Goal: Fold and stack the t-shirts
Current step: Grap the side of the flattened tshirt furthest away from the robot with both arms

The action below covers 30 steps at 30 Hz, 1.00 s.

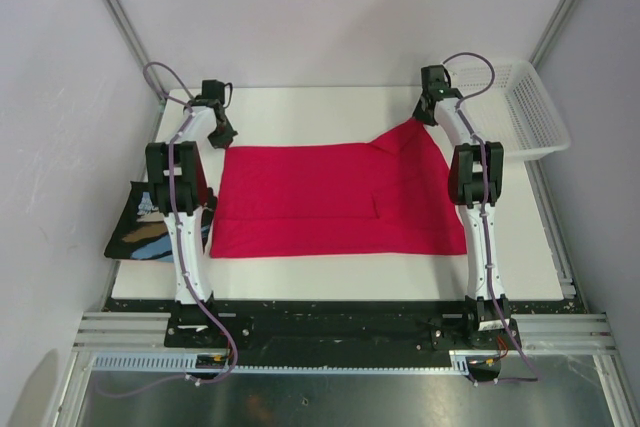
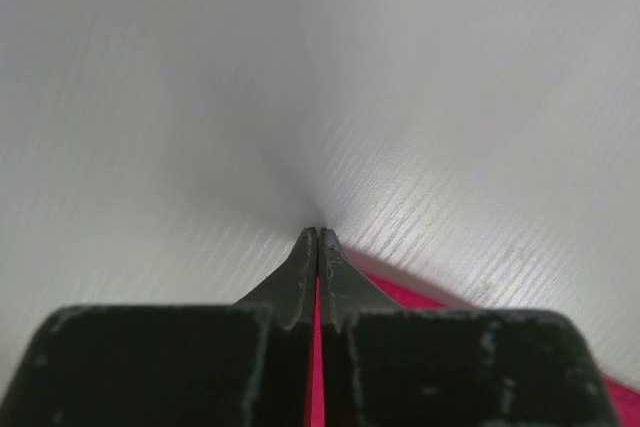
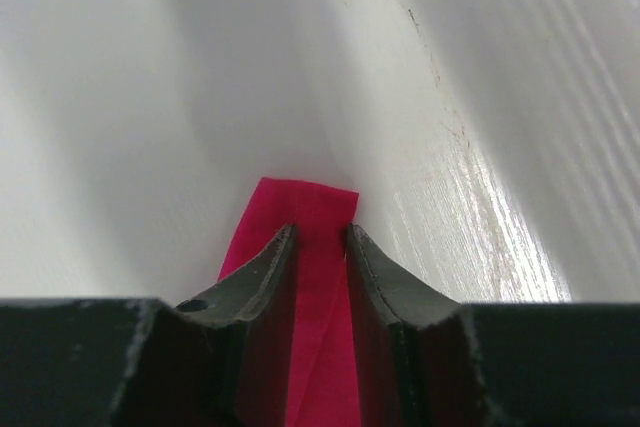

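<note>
The crimson-pink t-shirt (image 1: pixel 335 197) lies spread flat across the middle of the white surface (image 1: pixel 320 112), long side running left to right. A narrower flap of it projects from the far right corner toward the right gripper (image 1: pixel 430 115). In the right wrist view, the fingers (image 3: pixel 262 269) stand apart on either side of a strip of this cloth. The strip fills the gap between them and its square end lies on the surface just beyond the tips. Whether the pads are clamping the cloth cannot be determined.

The left gripper (image 1: pixel 220 133) sits low at the far left corner of the same shirt. Its fingers (image 2: pixel 296 269) are pressed fully together, tips resting on the bare surface. Pink cloth shows in the seam between them and to their right; whether any of it is pinched cannot be determined.

The black t-shirt (image 1: pixel 140 232), with a tan and light-blue print, lies at the left edge of the surface, partly under the left arm and overhanging the edge. A white mesh basket (image 1: pixel 525 107) stands at the far right corner
</note>
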Tool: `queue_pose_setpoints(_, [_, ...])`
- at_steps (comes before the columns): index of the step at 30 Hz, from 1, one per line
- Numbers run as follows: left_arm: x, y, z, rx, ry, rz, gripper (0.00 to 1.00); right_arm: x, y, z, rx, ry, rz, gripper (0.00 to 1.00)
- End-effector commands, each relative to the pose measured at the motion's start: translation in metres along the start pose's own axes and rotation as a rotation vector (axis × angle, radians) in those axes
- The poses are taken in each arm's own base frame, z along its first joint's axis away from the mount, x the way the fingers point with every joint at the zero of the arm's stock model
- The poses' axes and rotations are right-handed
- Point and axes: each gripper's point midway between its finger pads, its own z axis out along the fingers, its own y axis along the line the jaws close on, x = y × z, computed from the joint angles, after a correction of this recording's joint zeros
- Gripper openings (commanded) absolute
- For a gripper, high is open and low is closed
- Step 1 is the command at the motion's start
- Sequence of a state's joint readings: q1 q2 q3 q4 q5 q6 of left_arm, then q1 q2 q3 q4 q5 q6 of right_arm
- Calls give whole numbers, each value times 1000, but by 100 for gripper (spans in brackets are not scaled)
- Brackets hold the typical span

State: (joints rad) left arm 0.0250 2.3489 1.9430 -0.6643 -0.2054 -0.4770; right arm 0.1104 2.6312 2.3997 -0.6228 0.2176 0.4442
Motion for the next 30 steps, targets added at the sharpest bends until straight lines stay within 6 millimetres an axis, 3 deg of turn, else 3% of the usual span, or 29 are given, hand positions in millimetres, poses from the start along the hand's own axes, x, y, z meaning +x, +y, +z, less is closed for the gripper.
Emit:
queue_pose_setpoints(1, [-22, 0, -19, 28, -50, 0, 0, -2, 2, 3, 10, -17, 12, 27])
queue_pose_setpoints(8, [-24, -4, -23, 45, -58, -3, 0, -22, 5, -12, 11, -67, 10, 15])
queue_pose_setpoints(19, [-31, -11, -34, 86, -83, -14, 0, -78, 19, -62, -38, -198, 25, 7])
queue_pose_setpoints(30, [-32, -12, -46, 115, -97, -22, 0, -83, 15, -96, -38, -179, 34, 0])
